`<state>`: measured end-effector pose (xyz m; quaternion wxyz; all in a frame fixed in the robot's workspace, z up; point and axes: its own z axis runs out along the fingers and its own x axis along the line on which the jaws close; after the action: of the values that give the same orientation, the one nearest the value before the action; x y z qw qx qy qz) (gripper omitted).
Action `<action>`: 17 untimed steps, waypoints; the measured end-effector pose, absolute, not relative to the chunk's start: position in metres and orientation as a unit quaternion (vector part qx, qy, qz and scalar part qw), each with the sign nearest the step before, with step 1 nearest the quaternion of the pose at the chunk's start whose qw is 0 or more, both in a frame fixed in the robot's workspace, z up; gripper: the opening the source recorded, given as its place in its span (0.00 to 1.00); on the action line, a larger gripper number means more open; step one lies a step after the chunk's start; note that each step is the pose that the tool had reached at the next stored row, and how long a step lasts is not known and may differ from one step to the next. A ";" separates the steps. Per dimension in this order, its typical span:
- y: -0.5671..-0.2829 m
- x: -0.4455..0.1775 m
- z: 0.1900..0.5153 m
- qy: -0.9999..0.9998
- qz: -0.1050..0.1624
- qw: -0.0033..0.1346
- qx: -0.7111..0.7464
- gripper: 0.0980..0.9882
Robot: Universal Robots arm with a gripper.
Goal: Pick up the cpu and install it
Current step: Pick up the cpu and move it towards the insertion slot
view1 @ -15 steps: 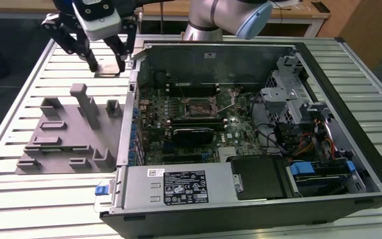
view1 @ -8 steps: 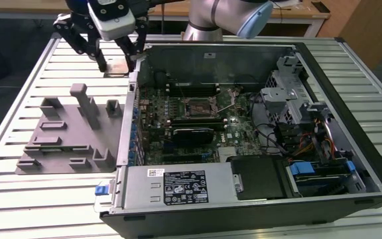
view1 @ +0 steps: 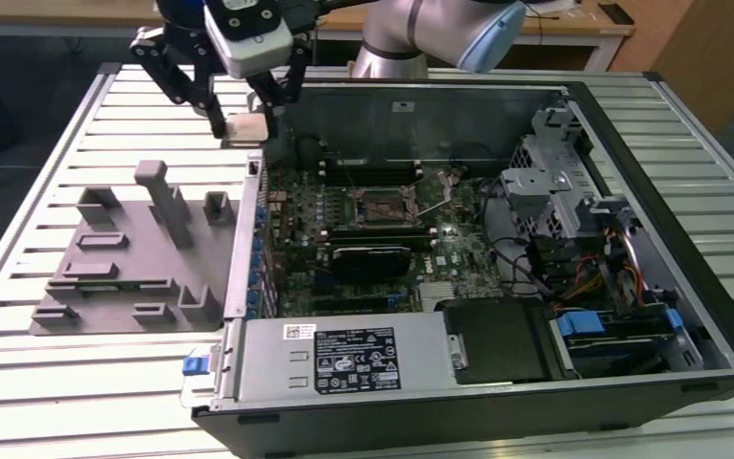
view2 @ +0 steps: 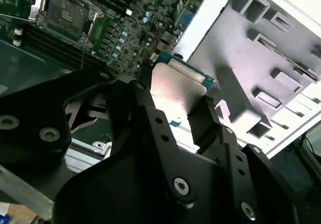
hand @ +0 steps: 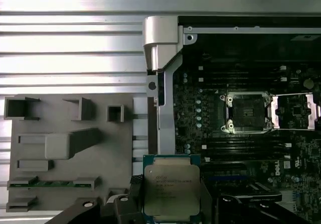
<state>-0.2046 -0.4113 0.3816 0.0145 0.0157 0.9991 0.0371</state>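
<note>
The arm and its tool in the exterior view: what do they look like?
The arm is a smooth silver-grey tube with a rounded pale blue-grey joint cap. The tool has a white boxy body and black jointed link fingers. The second wrist view shows round silver screw heads in those black links.

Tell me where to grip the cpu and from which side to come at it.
Probably by two opposite thin edges, coming from the top-plate side. The cpu is a thin flat square, so its broad face offers no purchase; only the rim does. The gripper holds it this way, one finger on each side edge.
</note>
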 end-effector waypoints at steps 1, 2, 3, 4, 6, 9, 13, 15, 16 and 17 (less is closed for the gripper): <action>-0.411 -0.202 0.382 0.999 0.037 0.014 0.016 0.50; -0.411 -0.199 0.382 0.999 0.037 0.014 0.016 0.50; -0.411 -0.197 0.382 0.999 0.037 0.014 0.016 0.50; -0.411 -0.194 0.382 0.999 0.037 0.014 0.016 0.50; -0.411 -0.189 0.382 0.999 0.037 0.014 0.016 0.50; -0.411 -0.181 0.382 0.999 0.037 0.014 0.016 0.50; -0.411 -0.171 0.382 0.999 0.037 0.014 0.016 0.50; -0.411 -0.166 0.382 0.999 0.037 0.014 0.016 0.50; -0.411 -0.163 0.382 0.999 0.037 0.014 0.016 0.50; -0.411 -0.161 0.382 0.999 0.037 0.014 0.016 0.50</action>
<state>-0.1606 -0.4113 0.3816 0.0145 0.0157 0.9991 0.0371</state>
